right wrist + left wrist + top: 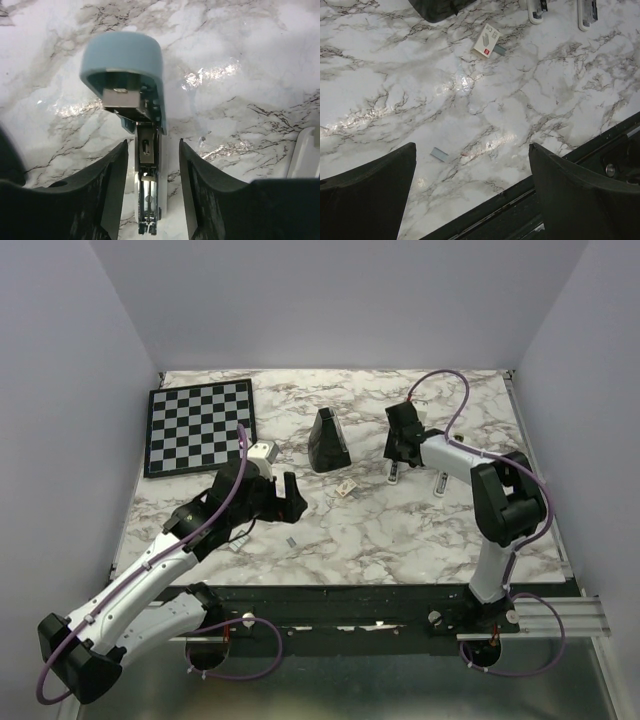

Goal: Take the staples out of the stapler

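Observation:
The stapler (148, 165) lies on the marble table, its blue-grey lid (122, 65) swung up and its metal channel bare. My right gripper (153, 142) is open, one finger on each side of the channel, not clamping it. In the top view the right gripper (401, 445) hangs over the stapler (394, 475). A strip of staples (440, 154) lies on the table between the fingers of my open, empty left gripper (472, 146). It also shows in the top view (291, 540), below the left gripper (288, 492). A second strip (500, 50) lies beside a small white box (487, 41).
A black wedge (327, 440) stands mid-table. A chessboard (198, 425) lies at the far left. A white bar-shaped object (440, 482) lies right of the stapler. The small box (346, 488) is between the arms. The table's dark front rail (555, 200) is just below the left gripper.

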Motion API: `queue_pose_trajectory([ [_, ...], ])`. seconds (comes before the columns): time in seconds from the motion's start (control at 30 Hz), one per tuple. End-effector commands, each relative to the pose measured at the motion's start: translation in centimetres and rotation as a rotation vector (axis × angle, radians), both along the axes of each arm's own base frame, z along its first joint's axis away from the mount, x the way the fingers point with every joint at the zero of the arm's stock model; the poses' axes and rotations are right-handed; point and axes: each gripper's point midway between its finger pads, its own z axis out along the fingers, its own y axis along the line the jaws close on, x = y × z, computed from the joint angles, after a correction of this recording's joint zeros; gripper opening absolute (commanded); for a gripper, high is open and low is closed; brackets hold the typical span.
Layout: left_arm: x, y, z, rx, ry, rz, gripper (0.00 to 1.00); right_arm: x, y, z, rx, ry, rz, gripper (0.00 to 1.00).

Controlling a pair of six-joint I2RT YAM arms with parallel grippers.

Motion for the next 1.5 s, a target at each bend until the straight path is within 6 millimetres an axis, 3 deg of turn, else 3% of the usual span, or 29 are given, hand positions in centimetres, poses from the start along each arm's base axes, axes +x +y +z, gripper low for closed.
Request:
queue_pose_trajectory([
  [0.0,0.9,1.3,0.2,0.037,-0.002,0.084,0.99,-0.5,-0.6,2.5,0.001,-0.034,0.008,0.54],
  [0.1,1.1,2.1,0.0,0.048,0.013,0.143,0.99,-1.3,-0.5,3.2,0.022,-0.037,0.023,0.55],
  [0.2,2.0,3.9,-0.4,0.067,0.031,0.278,0.99,-2.0,0.0,5.5,0.065,-0.076,0.058,0.56],
  [0.3,2.6,5.5,-1.0,0.074,0.071,0.388,0.99,-3.6,0.4,7.2,0.105,-0.106,0.101,0.56],
  [0.33,2.8,6.0,-1.3,0.071,0.087,0.417,0.99,-4.4,0.4,6.9,0.112,-0.098,0.117,0.56],
  [0.37,3.2,6.9,-1.7,0.068,0.110,0.462,0.99,-5.0,0.4,8.3,0.121,-0.133,0.136,0.56],
  [0.47,3.7,9.5,-3.4,0.042,0.194,0.603,0.99,-6.9,1.4,8.7,0.162,-0.148,0.218,0.56],
  [0.5,3.5,10.3,-3.9,0.033,0.219,0.652,0.99,-7.4,2.1,10.4,0.184,-0.203,0.260,0.56],
  [0.57,3.3,11.7,-5.1,-0.003,0.268,0.759,0.99,-9.3,2.9,10.1,0.212,-0.205,0.319,0.56],
  [0.6,3.1,13.1,-5.6,0.005,0.279,0.831,0.99,-10.0,3.5,11.6,0.229,-0.261,0.362,0.56],
  [0.67,2.7,14.7,-6.5,0.001,0.307,0.938,0.99,-11.5,4.5,11.9,0.268,-0.280,0.426,0.57],
  [0.7,2.3,16.0,-7.1,0.032,0.323,0.997,0.99,-12.6,5.0,11.2,0.279,-0.281,0.469,0.60],
  [0.73,2.0,16.6,-7.5,0.041,0.339,1.034,0.99,-13.4,5.5,12.2,0.306,-0.312,0.509,0.61],
  [0.83,1.2,17.7,-9.2,0.038,0.408,1.121,0.99,-15.4,6.4,12.2,0.343,-0.330,0.572,0.70],
  [0.87,0.9,18.0,-9.7,0.044,0.428,1.142,0.99,-15.9,6.7,12.4,0.360,-0.334,0.596,0.74],
  [0.9,0.3,18.2,-10.5,0.046,0.470,1.190,0.98,-16.3,6.8,12.3,0.364,-0.335,0.605,0.89],
  [0.93,-0.2,18.7,-11.0,0.059,0.489,1.226,0.97,-16.5,6.7,12.2,0.364,-0.335,0.606,0.94],
  [1.0,-0.9,19.1,-11.9,0.056,0.527,1.287,0.83,-16.8,6.6,12.8,0.366,-0.360,0.614,0.98],
  [1.27,-3.0,19.5,-14.8,-0.038,0.606,1.481,0.56,-17.0,7.0,14.0,0.388,-0.390,0.643,1.00],
  [1.47,-3.1,19.7,-14.8,-0.094,0.604,1.563,0.44,-17.4,7.3,14.9,0.410,-0.411,0.662,1.00],
])
